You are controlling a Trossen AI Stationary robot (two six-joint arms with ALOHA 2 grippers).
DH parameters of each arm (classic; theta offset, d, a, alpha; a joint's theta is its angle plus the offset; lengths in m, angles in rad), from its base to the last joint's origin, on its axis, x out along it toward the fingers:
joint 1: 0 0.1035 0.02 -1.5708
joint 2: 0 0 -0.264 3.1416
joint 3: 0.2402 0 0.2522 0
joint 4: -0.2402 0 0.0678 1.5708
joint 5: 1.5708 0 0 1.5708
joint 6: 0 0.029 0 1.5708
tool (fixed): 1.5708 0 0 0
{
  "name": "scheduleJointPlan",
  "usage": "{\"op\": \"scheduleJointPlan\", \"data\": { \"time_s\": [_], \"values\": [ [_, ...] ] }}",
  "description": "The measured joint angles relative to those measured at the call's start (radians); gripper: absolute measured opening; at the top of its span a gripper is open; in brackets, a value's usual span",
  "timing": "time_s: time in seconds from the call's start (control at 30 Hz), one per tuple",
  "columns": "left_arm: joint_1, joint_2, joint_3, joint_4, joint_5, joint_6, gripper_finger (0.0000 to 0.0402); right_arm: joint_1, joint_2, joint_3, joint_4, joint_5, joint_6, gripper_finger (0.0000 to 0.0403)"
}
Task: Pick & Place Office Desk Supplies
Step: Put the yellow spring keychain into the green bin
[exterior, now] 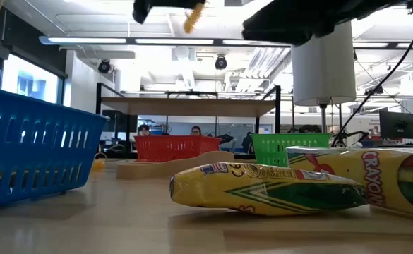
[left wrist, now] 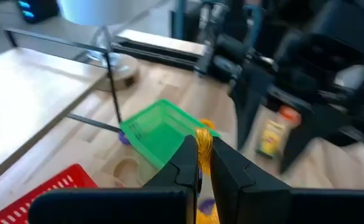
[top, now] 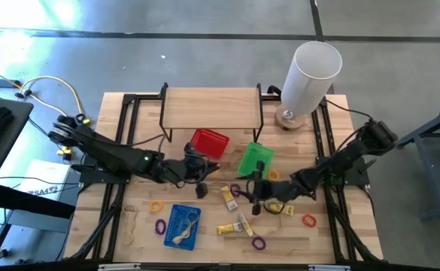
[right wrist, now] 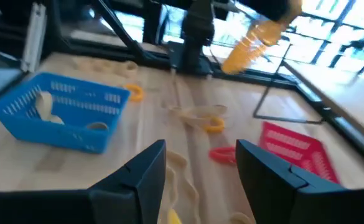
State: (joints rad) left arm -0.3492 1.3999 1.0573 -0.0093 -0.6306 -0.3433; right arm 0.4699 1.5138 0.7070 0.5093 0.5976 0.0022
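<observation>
- Left wrist view: the left gripper [left wrist: 200, 165] has its fingers pinched narrow on a thin yellow-orange piece [left wrist: 204, 144], held in the air near the green basket [left wrist: 160, 130]. The hold is on a thin edge, so my guess is it could slip or twist out before reaching a basket.
- The piece hangs between the green basket and the red basket [top: 209, 142]; released here it would likely land on the worktop [top: 141, 226], not in either.
- The right gripper [right wrist: 197, 168], fingers apart and empty, hovers just in front of the green basket; the arms are close and could clash.
- More supplies lie loose near the blue basket [top: 182, 226], including purple loops [top: 259, 243].
- The yellow packs [exterior: 266, 187] read "CRAYOLA" and "CRAYON".
</observation>
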Motion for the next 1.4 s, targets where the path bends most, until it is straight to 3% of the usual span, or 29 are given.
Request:
{"op": "scheduleJointPlan", "data": {
  "time_s": [0.17, 0.4, 0.97, 1.13, 1.4],
  "values": [
    [-0.001, 0.123, -0.001, 0.216, -0.016, 0.107, 0.0015, -0.043, 0.011, -0.001, 0.012, 0.001, 0.104, 0.0183],
    [-0.001, 0.222, 0.000, 0.399, -0.061, 0.222, 0.0016, -0.046, 0.025, -0.003, 0.062, 0.028, 0.106, 0.0183],
    [-0.007, 0.233, 0.000, 0.426, -0.067, 0.241, 0.0017, -0.065, 0.097, -0.003, 0.234, 0.102, 0.068, 0.0179],
    [-0.007, 0.233, 0.000, 0.425, -0.067, 0.242, 0.0017, -0.056, 0.097, -0.002, 0.244, 0.133, 0.049, 0.0140],
    [-0.007, 0.233, 0.000, 0.419, -0.068, 0.241, 0.0017, -0.057, 0.097, -0.002, 0.242, 0.128, 0.045, 0.0021]
  ]
}}
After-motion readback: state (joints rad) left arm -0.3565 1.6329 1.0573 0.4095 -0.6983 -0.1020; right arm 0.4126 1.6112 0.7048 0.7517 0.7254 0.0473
